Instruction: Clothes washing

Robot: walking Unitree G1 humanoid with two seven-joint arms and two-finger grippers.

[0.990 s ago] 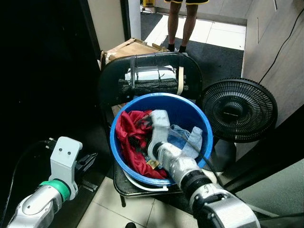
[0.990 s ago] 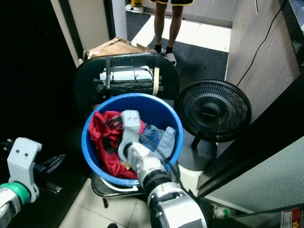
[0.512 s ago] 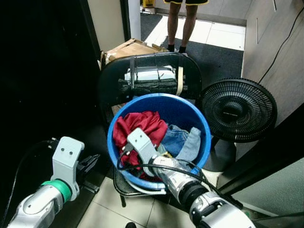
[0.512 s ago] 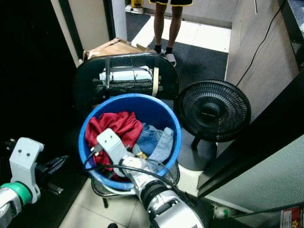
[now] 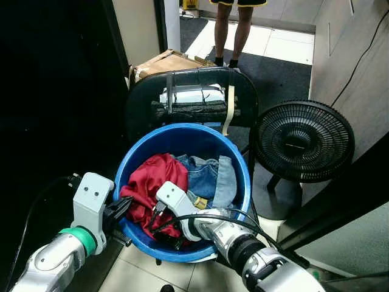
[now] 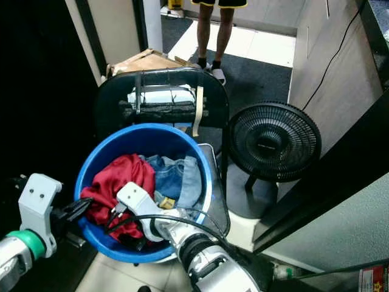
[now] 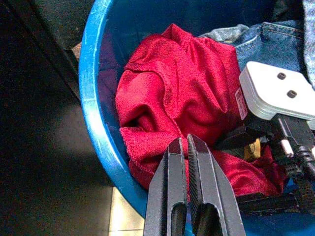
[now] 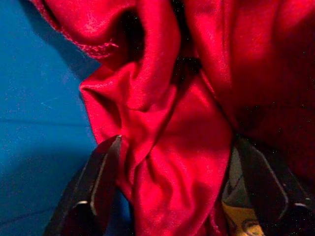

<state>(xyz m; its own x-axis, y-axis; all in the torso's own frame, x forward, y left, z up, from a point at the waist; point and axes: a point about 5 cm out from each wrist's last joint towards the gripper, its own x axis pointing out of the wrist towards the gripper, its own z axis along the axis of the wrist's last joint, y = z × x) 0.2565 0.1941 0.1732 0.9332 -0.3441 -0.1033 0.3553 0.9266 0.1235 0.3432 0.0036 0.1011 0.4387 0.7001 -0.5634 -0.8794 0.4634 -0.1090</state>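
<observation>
Bright blue bucket (image 5: 137, 164); inside it a deep red cloth (image 5: 155, 182) between the black fingers of the right gripper (image 8: 172, 196), with faded blue denim (image 5: 209, 176) beyond. Black chair (image 5: 146, 97), black fan (image 5: 304, 141).

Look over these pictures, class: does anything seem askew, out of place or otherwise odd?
Yes. The blue tub of laundry sits tilted on a black chair, its near rim hanging past the seat toward the floor. The left gripper is at that rim, and the right gripper is open around the red cloth inside.
</observation>
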